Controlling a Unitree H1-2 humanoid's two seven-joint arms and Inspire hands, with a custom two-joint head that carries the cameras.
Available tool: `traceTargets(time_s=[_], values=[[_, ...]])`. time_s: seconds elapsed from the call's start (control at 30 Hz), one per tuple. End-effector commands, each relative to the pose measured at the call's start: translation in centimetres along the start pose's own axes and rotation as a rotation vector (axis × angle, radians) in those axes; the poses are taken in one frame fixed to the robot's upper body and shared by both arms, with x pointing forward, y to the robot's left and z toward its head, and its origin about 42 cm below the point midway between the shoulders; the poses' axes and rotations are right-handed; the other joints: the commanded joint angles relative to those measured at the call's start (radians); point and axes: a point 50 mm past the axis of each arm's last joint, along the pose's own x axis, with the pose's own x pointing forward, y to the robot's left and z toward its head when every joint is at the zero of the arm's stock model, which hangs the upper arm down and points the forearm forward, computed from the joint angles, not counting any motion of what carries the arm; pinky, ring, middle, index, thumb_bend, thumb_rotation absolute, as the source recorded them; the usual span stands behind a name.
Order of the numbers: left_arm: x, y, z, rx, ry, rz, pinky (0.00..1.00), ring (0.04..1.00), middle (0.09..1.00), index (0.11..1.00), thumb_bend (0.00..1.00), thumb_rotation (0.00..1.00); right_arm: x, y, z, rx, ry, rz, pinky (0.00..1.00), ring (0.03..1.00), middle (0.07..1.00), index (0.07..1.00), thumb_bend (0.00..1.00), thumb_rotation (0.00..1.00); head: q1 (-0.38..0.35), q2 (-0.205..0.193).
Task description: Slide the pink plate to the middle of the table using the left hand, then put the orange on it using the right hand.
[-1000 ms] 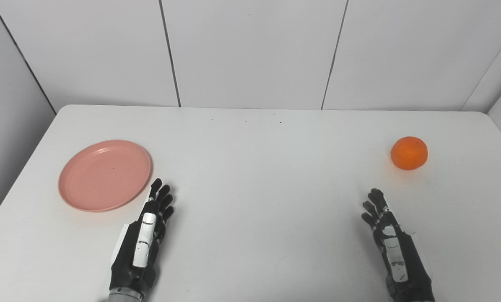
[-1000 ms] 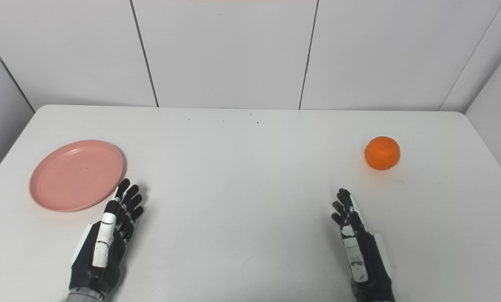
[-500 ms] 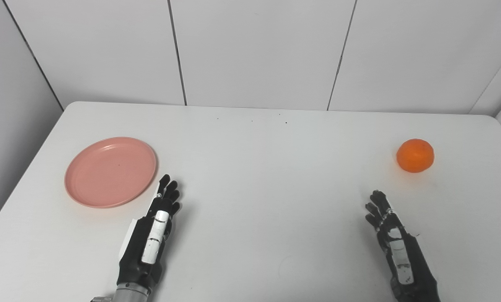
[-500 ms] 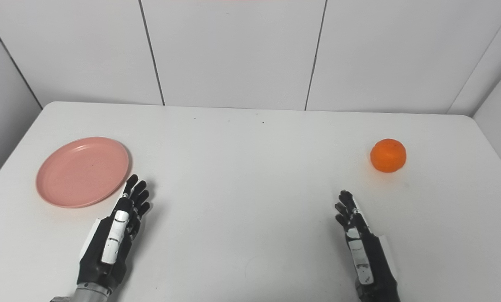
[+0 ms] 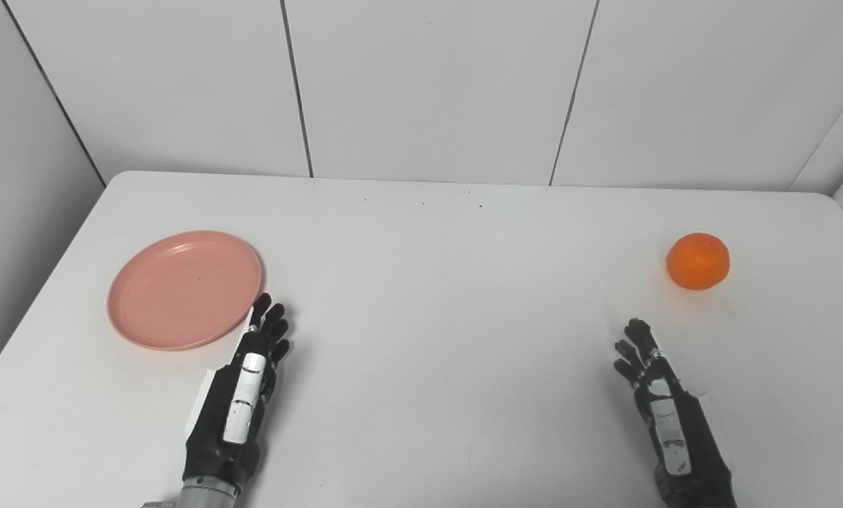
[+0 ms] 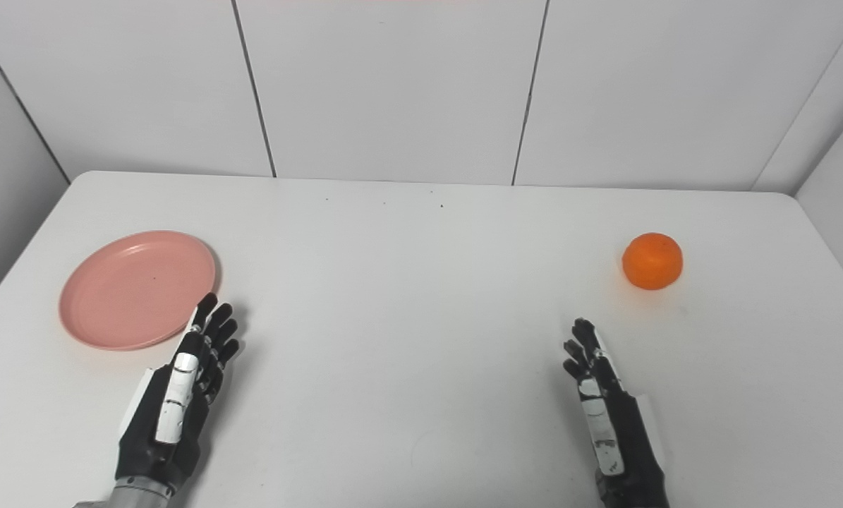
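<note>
a bare test booth or lab — plain white table point(image 5: 421, 296), blank white wall panels point(image 5: 428, 85).

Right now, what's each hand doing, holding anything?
Left hand: open, empty, fingertips beside the pink plate.
Right hand: open, empty, short of the orange.

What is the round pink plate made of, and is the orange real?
The round pink plate looks like matte plastic: even colour, thin moulded rim, only a soft shine along the far inner rim. The orange has dull, faintly dimpled skin; real or fake, I cannot tell.
</note>
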Motion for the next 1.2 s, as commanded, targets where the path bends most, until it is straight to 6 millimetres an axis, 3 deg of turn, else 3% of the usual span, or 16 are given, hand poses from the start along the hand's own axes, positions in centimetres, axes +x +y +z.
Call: traceTargets(time_s=[0.0, 0.27, 0.8, 1.17], values=[[-2.4, 2.9, 0.7, 0.106, 0.036, -0.034, 1.0, 1.0, 1.0, 1.0, 0.66, 0.93, -0.1, 0.4, -0.5, 0.039, 0.069, -0.028, 0.94, 0.942, 0.964, 0.946, 0.81, 0.99, 0.0, 0.0], [-2.3, 2.4, 0.7, 0.1, 0.041, -0.027, 1.0, 1.0, 1.0, 1.0, 0.63, 0.93, -0.3, 0.1, -0.5, 0.048, 0.072, -0.034, 0.94, 0.936, 0.958, 0.938, 0.83, 0.98, 0.036, -0.02], [-2.8, 1.2, -0.8, 0.099, 0.048, -0.034, 1.0, 1.0, 1.0, 1.0, 0.66, 0.91, -1.4, -1.4, -2.0, 0.044, 0.106, -0.032, 0.93, 0.934, 0.953, 0.936, 0.82, 0.97, 0.127, -0.121], [-3.0, 0.8, -1.3, 0.111, 0.042, -0.036, 1.0, 1.0, 0.998, 1.0, 0.64, 0.9, -1.7, -2.0, -2.4, 0.023, 0.152, -0.024, 0.95, 0.95, 0.969, 0.947, 0.75, 1.0, 0.149, -0.135]])
